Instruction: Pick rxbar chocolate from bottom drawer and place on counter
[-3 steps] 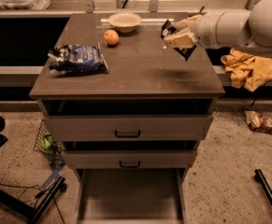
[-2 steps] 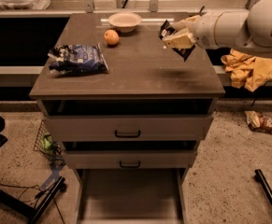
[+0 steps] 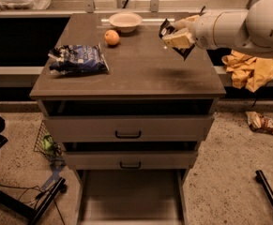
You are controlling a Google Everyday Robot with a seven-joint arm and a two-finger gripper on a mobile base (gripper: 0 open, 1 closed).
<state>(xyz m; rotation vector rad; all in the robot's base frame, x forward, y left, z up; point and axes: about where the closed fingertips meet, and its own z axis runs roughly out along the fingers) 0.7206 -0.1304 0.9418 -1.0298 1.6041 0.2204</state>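
My gripper reaches in from the right and hangs above the right rear part of the counter. It is opening around the rxbar chocolate, a small flat black bar tilted between the pale fingers, clear of the surface. A dark shadow lies on the counter below it. The bottom drawer stands pulled out at the foot of the cabinet, its pale floor bare.
A blue-and-white snack bag lies at the counter's left. An orange and a white bowl sit at the rear. The two upper drawers stand slightly open. A yellow cloth lies to the right; cables and litter lie on the floor.
The gripper with the bar has shifted slightly left and a little toward the rear over the counter. Nothing else has moved.
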